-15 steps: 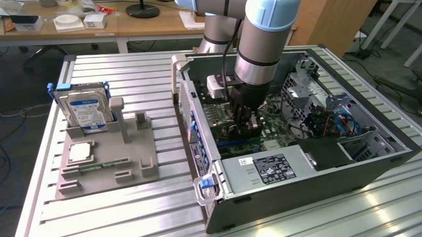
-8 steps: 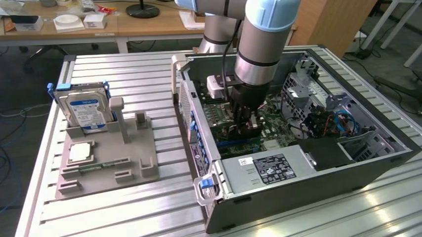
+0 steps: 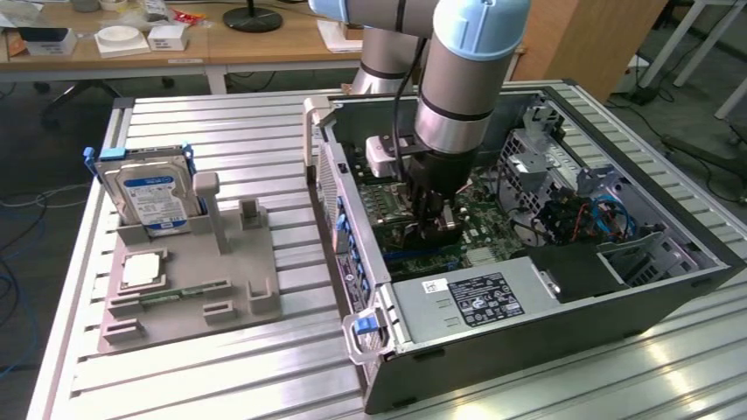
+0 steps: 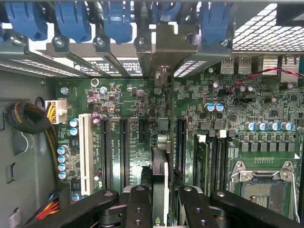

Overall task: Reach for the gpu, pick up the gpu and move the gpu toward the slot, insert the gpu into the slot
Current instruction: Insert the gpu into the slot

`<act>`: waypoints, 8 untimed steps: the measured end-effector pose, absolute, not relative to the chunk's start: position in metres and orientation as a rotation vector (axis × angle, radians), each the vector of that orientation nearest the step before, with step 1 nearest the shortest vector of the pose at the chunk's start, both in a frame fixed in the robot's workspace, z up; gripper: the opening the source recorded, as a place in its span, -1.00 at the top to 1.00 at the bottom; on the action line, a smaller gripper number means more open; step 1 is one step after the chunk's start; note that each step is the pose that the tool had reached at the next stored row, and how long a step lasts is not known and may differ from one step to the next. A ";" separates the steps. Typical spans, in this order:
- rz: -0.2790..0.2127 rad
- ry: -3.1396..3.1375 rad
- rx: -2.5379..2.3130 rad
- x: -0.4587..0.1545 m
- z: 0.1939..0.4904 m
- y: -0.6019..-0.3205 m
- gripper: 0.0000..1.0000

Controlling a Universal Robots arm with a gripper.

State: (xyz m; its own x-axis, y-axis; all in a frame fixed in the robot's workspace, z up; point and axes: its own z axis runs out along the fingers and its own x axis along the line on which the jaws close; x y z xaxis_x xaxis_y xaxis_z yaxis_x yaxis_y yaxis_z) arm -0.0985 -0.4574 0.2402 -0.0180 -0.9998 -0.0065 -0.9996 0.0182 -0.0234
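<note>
Gpu (image 4: pixel 160 166) stands edge-on between the fingers (image 4: pixel 142 209), over the motherboard (image 4: pixel 133 109).

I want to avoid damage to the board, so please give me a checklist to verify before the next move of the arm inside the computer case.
1. Grip: the end effector has fingers on both sides of the gpu: ok.
2. Card pose: the gpu stands on edge over the motherboard, parallel to the long black connector beside it: ok.
3. Bracket: the silver bracket faces the case's rear wall: ok.
4. Seating in the slot: the card hides what lies beneath it: cannot tell.
5. Cables: the sleeved cable bundle lies apart from the card: ok.
</note>
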 end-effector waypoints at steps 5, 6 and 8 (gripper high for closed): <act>-0.019 2.226 -2.186 -0.098 0.240 -0.457 0.47; -0.019 2.226 -2.186 -0.098 0.240 -0.457 0.47; -0.019 2.226 -2.186 -0.098 0.240 -0.457 0.47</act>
State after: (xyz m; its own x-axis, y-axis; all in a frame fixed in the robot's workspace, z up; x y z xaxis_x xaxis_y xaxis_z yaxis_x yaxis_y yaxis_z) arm -0.0985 -0.4573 0.2402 -0.0180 -0.9998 -0.0065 -0.9996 0.0181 -0.0234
